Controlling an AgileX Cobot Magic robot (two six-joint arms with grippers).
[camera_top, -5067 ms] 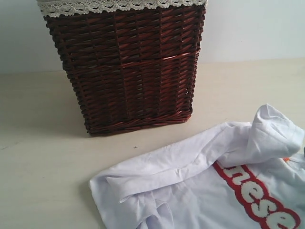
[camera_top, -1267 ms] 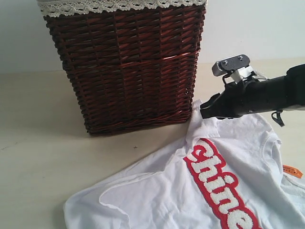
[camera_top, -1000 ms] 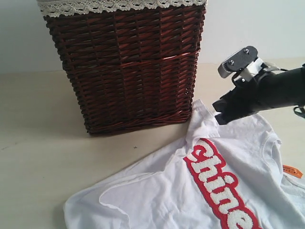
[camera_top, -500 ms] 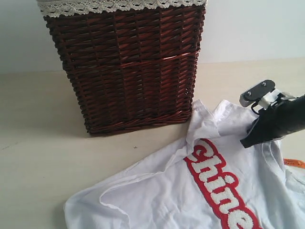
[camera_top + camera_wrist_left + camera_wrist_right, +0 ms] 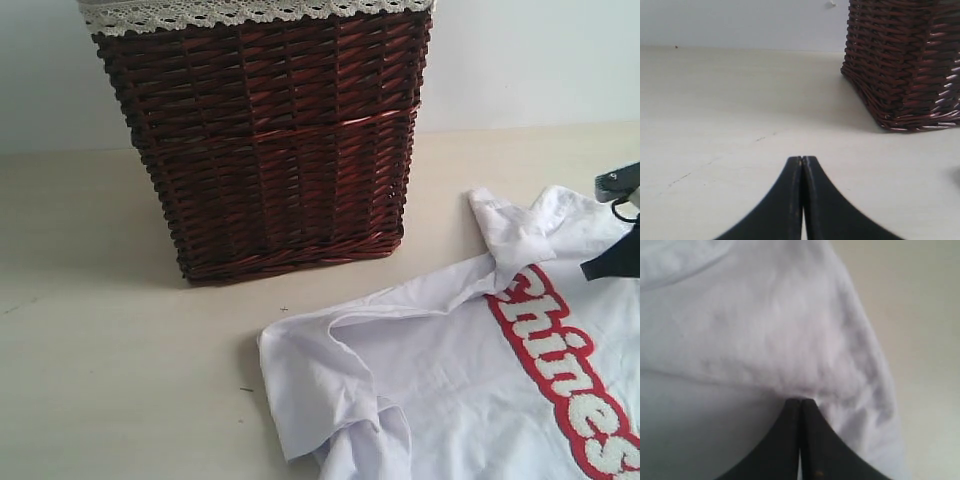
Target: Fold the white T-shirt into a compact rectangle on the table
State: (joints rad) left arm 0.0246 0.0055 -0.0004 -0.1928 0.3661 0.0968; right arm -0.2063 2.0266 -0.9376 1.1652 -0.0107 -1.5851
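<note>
The pale table (image 5: 100,380) holds a dark wicker basket (image 5: 260,140). The white T-shirt (image 5: 440,370) lies rumpled on it, right of the basket. The left gripper (image 5: 802,161) is squeezed closed over bare table, holding nothing. The right gripper (image 5: 801,401) is closed too, probably pinching the shirt.

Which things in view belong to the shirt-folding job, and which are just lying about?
Job in hand: white T-shirt, rumpled; table under it; right gripper, shut on shirt fabric; left gripper, shut, holding nothing.
Lying about: wicker basket with lace-trimmed lining; wall behind.
</note>
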